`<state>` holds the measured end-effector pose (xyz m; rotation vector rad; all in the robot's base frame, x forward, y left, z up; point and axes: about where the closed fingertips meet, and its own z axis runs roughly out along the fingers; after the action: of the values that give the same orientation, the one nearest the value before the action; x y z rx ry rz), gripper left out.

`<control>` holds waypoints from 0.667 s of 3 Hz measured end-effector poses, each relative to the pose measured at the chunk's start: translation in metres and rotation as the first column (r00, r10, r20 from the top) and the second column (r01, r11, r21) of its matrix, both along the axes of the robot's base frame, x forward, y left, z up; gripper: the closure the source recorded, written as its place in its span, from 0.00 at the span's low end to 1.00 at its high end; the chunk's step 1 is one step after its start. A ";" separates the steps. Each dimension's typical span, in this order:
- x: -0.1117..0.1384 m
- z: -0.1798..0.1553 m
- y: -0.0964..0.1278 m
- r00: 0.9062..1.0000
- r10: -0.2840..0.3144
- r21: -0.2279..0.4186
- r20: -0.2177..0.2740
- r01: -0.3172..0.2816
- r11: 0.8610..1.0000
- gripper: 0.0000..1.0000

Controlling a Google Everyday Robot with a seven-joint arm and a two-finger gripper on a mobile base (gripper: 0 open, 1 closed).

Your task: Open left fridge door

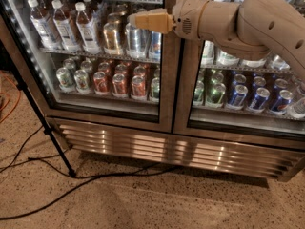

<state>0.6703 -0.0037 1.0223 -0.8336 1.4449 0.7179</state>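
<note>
The left fridge door (167, 94) is a glass pane in a brushed steel frame. It stands closed, flush with the right door. A dotted white LED strip (23, 46) runs down its left side. Bottles and cans show behind the glass. My gripper (133, 20), tan and wedge-shaped, points left in front of the upper part of the left door's glass, just left of the centre stile. My beige arm (248, 23) reaches in from the upper right. I cannot make out the door's handle.
The right fridge door (183, 99) shows green and blue cans. A steel vent grille (167, 149) runs along the fridge's base. A black stand leg (43, 123) slants across the left. Black cables (95, 180) and an orange cable (9, 104) lie on the speckled floor.
</note>
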 end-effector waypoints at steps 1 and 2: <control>0.001 0.000 -0.001 1.000 0.008 0.000 0.001 -0.008 1.000 0.26; 0.001 0.000 -0.002 1.000 0.008 0.000 0.001 -0.008 1.000 0.27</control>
<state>0.6718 -0.0062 1.0227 -0.8405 1.4415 0.7238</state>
